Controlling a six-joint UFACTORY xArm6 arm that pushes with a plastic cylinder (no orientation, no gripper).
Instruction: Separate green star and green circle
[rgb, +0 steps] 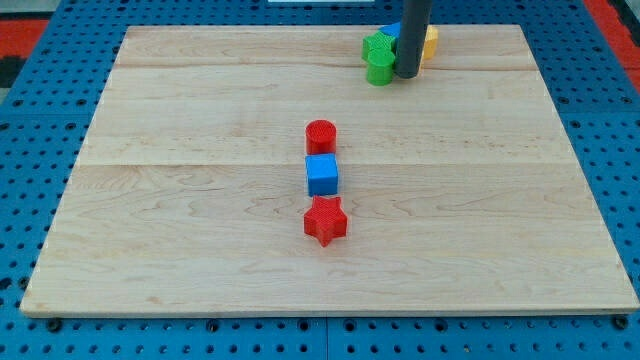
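Camera view: dark rod among a cluster of blocks at the top of a wooden board

Camera view, the only view. A pale wooden board (200, 230) fills most of the picture and rests on a blue pegboard surface (30, 120) dotted with holes.

Near the view's top, right of centre, a straight dark rod comes down from the upper edge. My tip (407, 76) touches down on the board in a tight cluster of small plastic blocks. There are no fingers on this arm, only the bare rod, so nothing is grasped.

Just to the left of my tip sit two green pieces pressed together. The green star block (376, 46) lies farther up the view, and the green circle block (379, 71), a short cylinder, lies nearer the view's bottom. They look to be touching each other, and the circle is right beside my tip. A blue block (392, 32) peeks out behind the rod; its shape cannot be made out. A yellow block (430, 42) shows at the rod's right side, mostly hidden.

Well apart, near the board's middle, three blocks form a column: a red cylinder block (321, 135) uppermost, a blue cube block (322, 175) under it, and a red star block (325, 221) lowest.
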